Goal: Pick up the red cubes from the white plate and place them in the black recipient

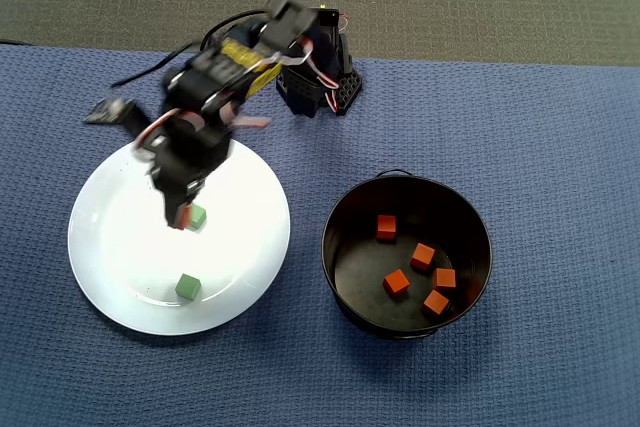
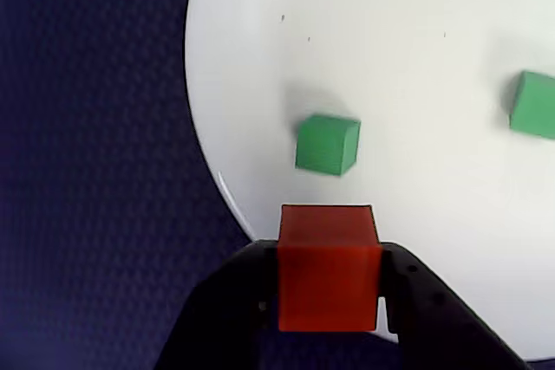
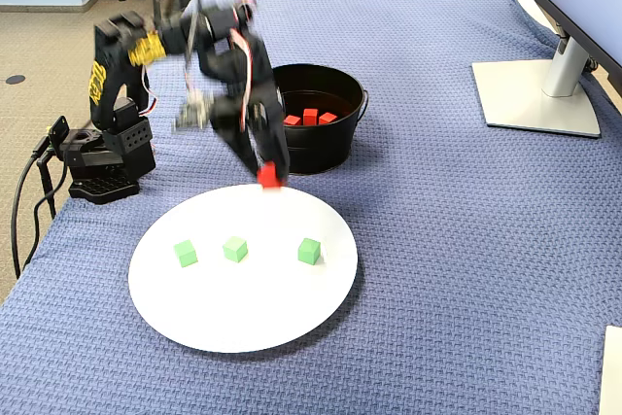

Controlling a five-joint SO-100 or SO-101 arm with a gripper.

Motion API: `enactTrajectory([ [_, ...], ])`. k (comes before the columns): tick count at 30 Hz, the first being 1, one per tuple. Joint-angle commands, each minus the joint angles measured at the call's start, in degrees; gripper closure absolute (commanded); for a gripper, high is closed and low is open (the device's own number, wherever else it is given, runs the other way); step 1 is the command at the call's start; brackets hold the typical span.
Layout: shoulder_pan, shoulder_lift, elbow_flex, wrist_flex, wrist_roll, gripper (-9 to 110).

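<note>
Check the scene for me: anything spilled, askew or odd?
Nothing stands out. The gripper holds one red cube squarely above the white plate, five red cubes lie inside the black pot, and three green cubes sit on the plate.

The overhead view looks straight down on the plate (image 1: 120, 277), the pot (image 1: 345, 277) and the arm's base (image 1: 318, 87), which sits at its top edge. The fixed view stands off to the side, lower and slanted, sharing plate (image 3: 243, 323), pot (image 3: 311, 148) and arm. The wrist view looks down from close above the plate's rim (image 2: 204, 153), its tool (image 2: 328, 301) at the bottom edge.
</note>
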Motion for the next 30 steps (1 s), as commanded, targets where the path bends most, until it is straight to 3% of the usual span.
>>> enactTrajectory([
  [1,-6.42,19.16,10.46,-1.41,0.7,102],
  [9,-23.12,37.35,28.13,-4.57,4.04,102],
  [20,-46.32,34.89,37.53,-19.34,1.49,102],
  [21,-48.08,34.37,38.06,-19.78,0.35,99],
  [23,-50.89,33.75,38.67,-19.86,-1.58,73],
  [24,-51.5,33.66,38.5,-19.86,-0.88,66],
  [30,-47.55,34.01,34.37,-16.88,1.58,64],
])
